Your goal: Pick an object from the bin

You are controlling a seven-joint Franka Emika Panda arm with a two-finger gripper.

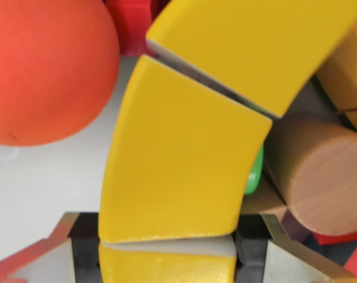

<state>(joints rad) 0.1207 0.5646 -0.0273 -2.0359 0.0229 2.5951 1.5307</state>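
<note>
While the claw (pixel 167 259) sits clamped on the yellow arch block (pixel 178 159), lift straight up, clear of the orange ball (pixel 46 68) beside it.

A toy-filled bin on a robot test bench (close view): yellow curved blocks (pixel 184 153), orange ball (pixel 46 68).

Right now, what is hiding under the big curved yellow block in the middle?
A small bit of something bright green peeks out at the curved yellow wooden block's right edge, beside the plain wooden cylinder. The rest of it is covered, so I cannot tell what it is.
</note>
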